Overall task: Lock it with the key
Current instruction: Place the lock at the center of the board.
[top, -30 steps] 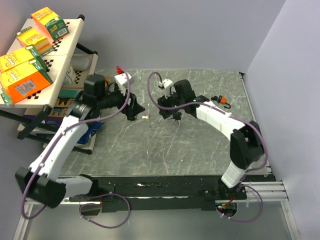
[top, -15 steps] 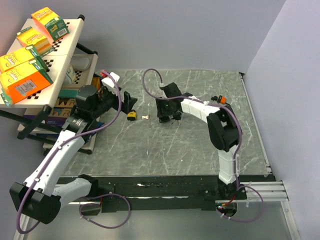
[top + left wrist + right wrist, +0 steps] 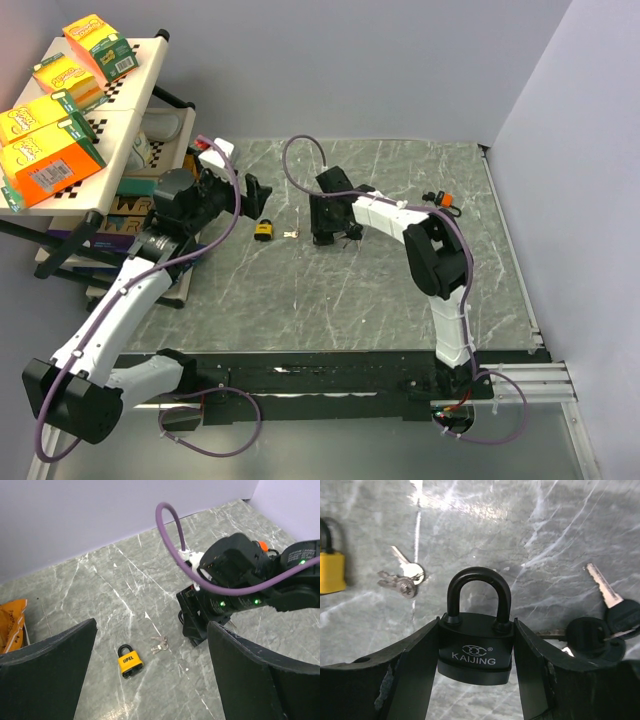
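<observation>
A black KAIJING padlock [image 3: 476, 650] with its shackle closed sits upright between my right gripper's [image 3: 476, 626] fingers, which are shut on its body just above the marble table [image 3: 400, 290]. A black-headed key bunch [image 3: 605, 625] lies to its right. A yellow padlock [image 3: 263, 231] lies on the table, with a small silver key bunch [image 3: 291, 235] beside it. Both show in the left wrist view, the padlock [image 3: 129, 661] left of the keys [image 3: 159, 645]. My left gripper [image 3: 255, 195] is open and empty, raised behind the yellow padlock. My right gripper [image 3: 330, 232] is right of the silver keys.
A shelf rack [image 3: 130, 110] with orange boxes stands at the table's left edge. A small orange-and-black object [image 3: 443, 200] lies at the back right. An orange bag [image 3: 11, 625] lies at the left. Walls close the back and right.
My left gripper has pulled back and to the left, uncovering the yellow padlock. My right arm has folded in and its gripper has moved down.
</observation>
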Robot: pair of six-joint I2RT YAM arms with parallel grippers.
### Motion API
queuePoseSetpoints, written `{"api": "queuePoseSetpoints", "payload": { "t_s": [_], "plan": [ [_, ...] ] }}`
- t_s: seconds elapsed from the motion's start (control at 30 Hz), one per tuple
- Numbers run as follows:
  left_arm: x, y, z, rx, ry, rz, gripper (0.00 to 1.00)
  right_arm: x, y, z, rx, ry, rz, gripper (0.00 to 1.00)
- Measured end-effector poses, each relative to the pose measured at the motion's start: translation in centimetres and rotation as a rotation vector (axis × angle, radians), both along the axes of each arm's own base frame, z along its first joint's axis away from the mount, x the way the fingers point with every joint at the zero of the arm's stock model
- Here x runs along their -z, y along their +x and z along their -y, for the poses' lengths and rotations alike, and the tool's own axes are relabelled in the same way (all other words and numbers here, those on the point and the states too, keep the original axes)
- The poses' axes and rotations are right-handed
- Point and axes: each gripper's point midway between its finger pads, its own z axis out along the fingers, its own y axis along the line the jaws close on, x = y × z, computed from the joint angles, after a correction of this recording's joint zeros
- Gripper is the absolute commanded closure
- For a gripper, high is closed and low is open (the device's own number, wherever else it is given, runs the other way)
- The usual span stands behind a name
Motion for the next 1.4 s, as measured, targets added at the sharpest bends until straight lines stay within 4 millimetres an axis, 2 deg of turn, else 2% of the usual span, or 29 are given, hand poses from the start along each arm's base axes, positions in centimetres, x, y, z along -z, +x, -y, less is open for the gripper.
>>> {"api": "queuePoseSetpoints", "payload": {
  "t_s": [0.17, 0.47, 0.6, 0.63, 0.7, 0.77, 0.8, 0.93, 1.07, 1.23, 1.33, 1.4],
  "plan": [
    [0.5, 0.4, 0.0, -0.009, 0.002, -0.011, 0.04, 2.0, 0.1, 0.4, 0.027, -0.041, -0.02, 0.98],
    [1.6, 0.4, 0.0, -0.009, 0.008, -0.031, 0.04, 1.9, 0.8, 1.0, 0.055, -0.074, 0.004, 0.98],
    [1.9, 0.4, 0.0, -0.009, 0.01, -0.034, 0.04, 1.9, 1.0, 1.4, 0.068, -0.093, 0.014, 0.94],
    [1.8, 0.4, 0.0, -0.009, 0.01, -0.033, 0.04, 1.9, 1.0, 1.4, 0.068, -0.096, 0.016, 0.84],
    [1.8, 0.4, 0.0, -0.009, 0.009, -0.03, 0.04, 1.9, 1.0, 1.5, 0.071, -0.1, 0.017, 0.77],
    [1.7, 0.4, 0.0, -0.009, 0.01, -0.028, 0.04, 1.9, 1.1, 1.6, 0.072, -0.1, 0.017, 0.63],
    [1.8, 0.4, 0.0, -0.009, 0.01, -0.029, 0.04, 2.0, 1.1, 1.6, 0.072, -0.1, 0.016, 0.49],
    [1.8, 0.4, 0.0, -0.008, 0.011, -0.029, 0.04, 1.9, 1.1, 1.6, 0.074, -0.099, 0.016, 0.27],
    [2.1, 0.4, 0.2, 0.005, 0.015, -0.041, 0.04, 1.7, 1.2, 1.5, 0.082, -0.091, 0.017, 0.19],
    [2.7, 0.9, 1.5, 0.075, 0.062, -0.104, 0.04, 0.2, 2.0, 1.3, 0.081, -0.07, 0.048, 0.13],
    [2.1, 1.6, 2.6, 0.136, 0.086, -0.135, 0.04, -2.3, 2.6, 1.7, 0.06, -0.042, 0.089, 0.12],
    [1.6, 1.7, 3.3, 0.174, 0.092, -0.144, 0.04, -5.3, 3.2, 2.4, 0.035, -0.003, 0.134, 0.11]
  ]
}}
